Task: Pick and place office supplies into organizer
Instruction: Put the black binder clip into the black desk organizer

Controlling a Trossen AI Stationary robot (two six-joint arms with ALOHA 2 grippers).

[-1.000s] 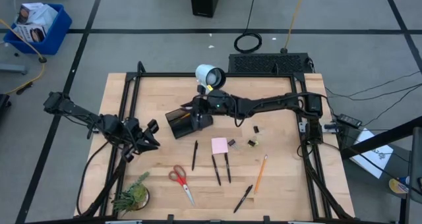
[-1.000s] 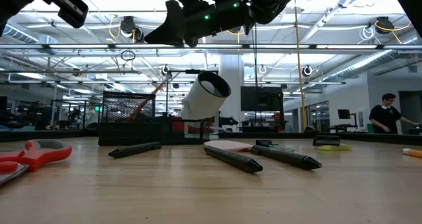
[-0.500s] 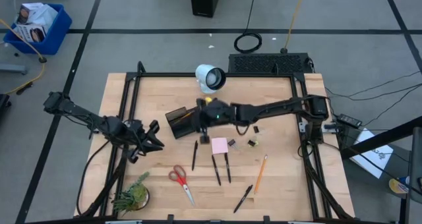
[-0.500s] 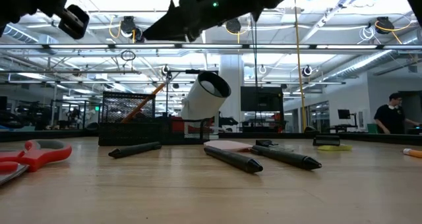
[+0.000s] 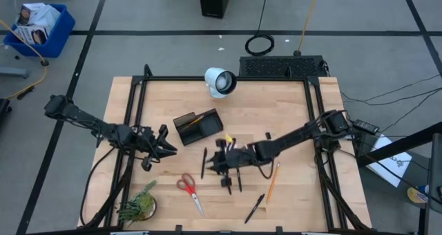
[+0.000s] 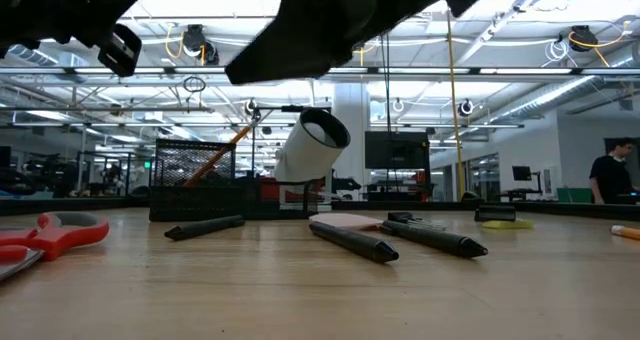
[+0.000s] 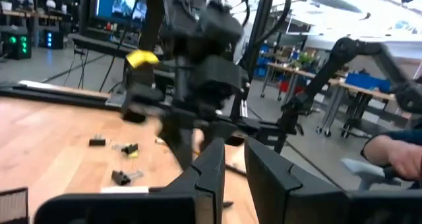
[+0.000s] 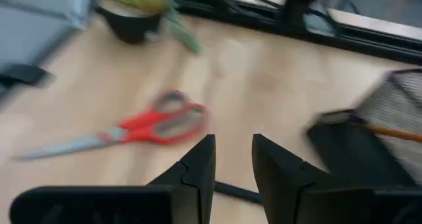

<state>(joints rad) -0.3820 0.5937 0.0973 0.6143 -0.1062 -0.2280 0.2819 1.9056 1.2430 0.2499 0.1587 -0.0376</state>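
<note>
Roughly at the middle of the table (image 5: 290,100), toward its left, sits the organizer (image 5: 197,126), a black mesh tray with compartments; one orange pencil (image 5: 195,117) lies slanted in its back compartment, and what else it may hold cannot be told. Loose on the wood toward the front are four black pens (image 5: 204,162), two of them partly under the right arm, a second orange pencil (image 5: 273,182), one pair of red-handled scissors (image 5: 188,189), and the pink sticky-note pad (image 6: 345,220), which the high view hides under the arm. The left wrist view shows three small clips (image 7: 128,148) scattered close together. The right gripper (image 5: 222,159) hangs above the pens just in front of the organizer, its fingers (image 8: 198,165) parted by a narrow gap with nothing between them. The left gripper (image 5: 166,146) hovers left of the organizer, apart from it, its fingers (image 7: 211,168) a slim gap apart and also empty. A white lamp-like cylinder (image 5: 221,81) stands at the back edge and a green plant (image 5: 138,204) in the front left corner. Bare wood lies open right of the organizer and along the back right; the scissors and the pen farthest forward lie near the front edge.
</note>
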